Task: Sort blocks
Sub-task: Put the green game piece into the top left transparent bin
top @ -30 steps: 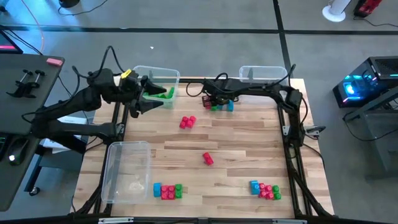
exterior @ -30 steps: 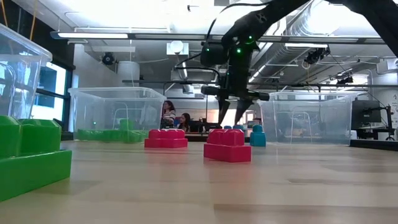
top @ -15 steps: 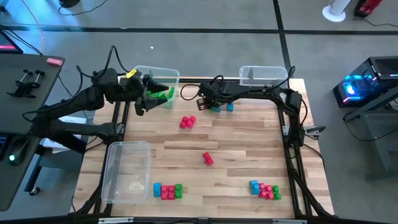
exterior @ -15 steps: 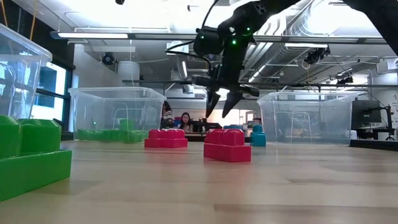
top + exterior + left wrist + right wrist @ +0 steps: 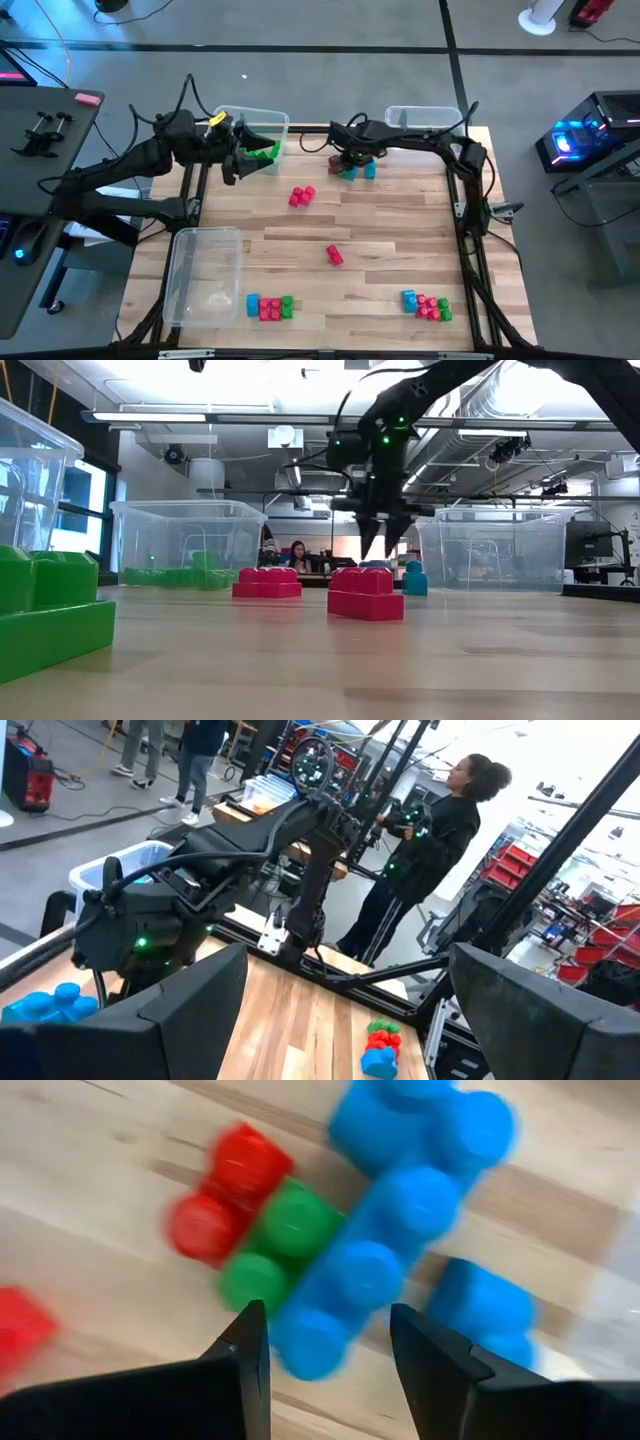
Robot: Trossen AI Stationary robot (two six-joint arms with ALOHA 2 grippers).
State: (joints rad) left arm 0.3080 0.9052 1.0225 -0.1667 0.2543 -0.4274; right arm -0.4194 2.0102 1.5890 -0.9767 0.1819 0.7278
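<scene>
Since the earlier frame, the right gripper (image 5: 349, 163) has swung back toward the far-edge cluster of blocks (image 5: 356, 171) and now hangs just above it, fingers (image 5: 240, 1342) parted about halfway and holding nothing; a blue block (image 5: 375, 1250) lies between them below. The left gripper (image 5: 238, 160) has moved slightly to the right near the clear bin (image 5: 262, 121) with green blocks (image 5: 262, 153), fingers wide apart and empty. Other blocks lie scattered on the desk (image 5: 400, 240): red mid-desk (image 5: 334, 255), mixed clusters along the near edge (image 5: 270, 307).
</scene>
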